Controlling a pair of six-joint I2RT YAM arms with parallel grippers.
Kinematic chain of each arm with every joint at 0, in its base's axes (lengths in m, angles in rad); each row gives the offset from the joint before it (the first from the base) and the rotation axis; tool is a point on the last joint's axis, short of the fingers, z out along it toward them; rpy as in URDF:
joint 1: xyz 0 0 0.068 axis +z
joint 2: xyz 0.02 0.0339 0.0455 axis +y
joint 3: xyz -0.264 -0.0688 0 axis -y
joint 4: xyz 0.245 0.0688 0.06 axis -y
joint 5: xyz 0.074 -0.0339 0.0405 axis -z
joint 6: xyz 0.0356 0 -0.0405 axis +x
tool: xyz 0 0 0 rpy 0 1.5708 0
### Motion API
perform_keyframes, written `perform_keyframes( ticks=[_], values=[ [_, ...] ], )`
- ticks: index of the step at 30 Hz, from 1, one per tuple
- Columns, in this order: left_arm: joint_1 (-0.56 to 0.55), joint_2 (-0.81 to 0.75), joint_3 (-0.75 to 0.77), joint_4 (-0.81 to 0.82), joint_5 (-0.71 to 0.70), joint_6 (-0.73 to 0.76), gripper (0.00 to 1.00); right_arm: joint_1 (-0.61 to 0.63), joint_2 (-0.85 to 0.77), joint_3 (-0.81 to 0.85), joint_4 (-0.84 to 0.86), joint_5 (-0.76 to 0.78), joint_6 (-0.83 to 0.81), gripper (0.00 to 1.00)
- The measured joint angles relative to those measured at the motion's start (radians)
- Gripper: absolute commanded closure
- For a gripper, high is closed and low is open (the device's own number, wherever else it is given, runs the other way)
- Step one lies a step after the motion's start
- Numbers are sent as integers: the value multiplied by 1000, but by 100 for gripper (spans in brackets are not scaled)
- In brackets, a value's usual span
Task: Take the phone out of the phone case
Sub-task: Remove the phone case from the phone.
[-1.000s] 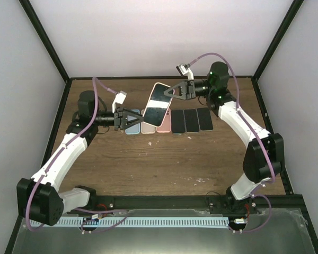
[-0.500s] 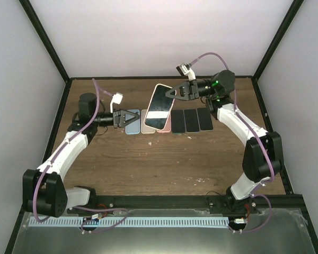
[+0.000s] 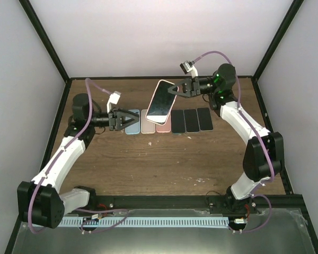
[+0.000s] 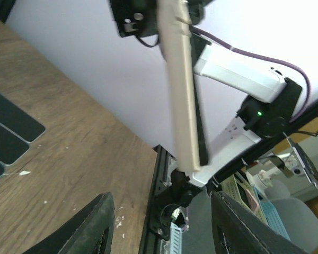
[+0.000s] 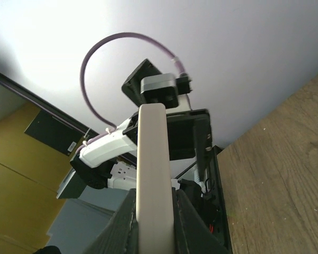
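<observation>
While right fingers pinch the phone (aloft), left fingers gape, not touching.

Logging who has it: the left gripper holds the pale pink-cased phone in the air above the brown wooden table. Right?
No, the right gripper holds the pale pink-cased phone in the air above the brown wooden table; the top external view shows it. The left gripper is open and empty.
</observation>
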Motion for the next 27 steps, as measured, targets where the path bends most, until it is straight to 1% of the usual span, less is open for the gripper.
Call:
perform_keyframes(
  ticks=[3, 10, 14, 18, 23, 27],
  values=[
    [-23, -18, 2, 3, 10, -5, 48, -3, 4, 0, -17, 9, -14, 99],
    [-68, 6, 27, -14, 4, -3, 49, -2, 9, 0, -35, 17, -27, 99],
    [-97, 24, 59, -54, -12, 29, 51, 3, 9, 0, -36, 17, -30, 99],
    [-99, 42, 71, -80, -39, 52, 54, 6, 8, 0, -34, 17, -29, 99],
    [-98, 58, 71, -95, -49, 73, 55, 6, 8, -4, 12, 16, -2, 99],
    [-93, 63, 69, -56, -35, 45, 54, 6, 8, -16, 62, 22, 40, 99]
  ],
)
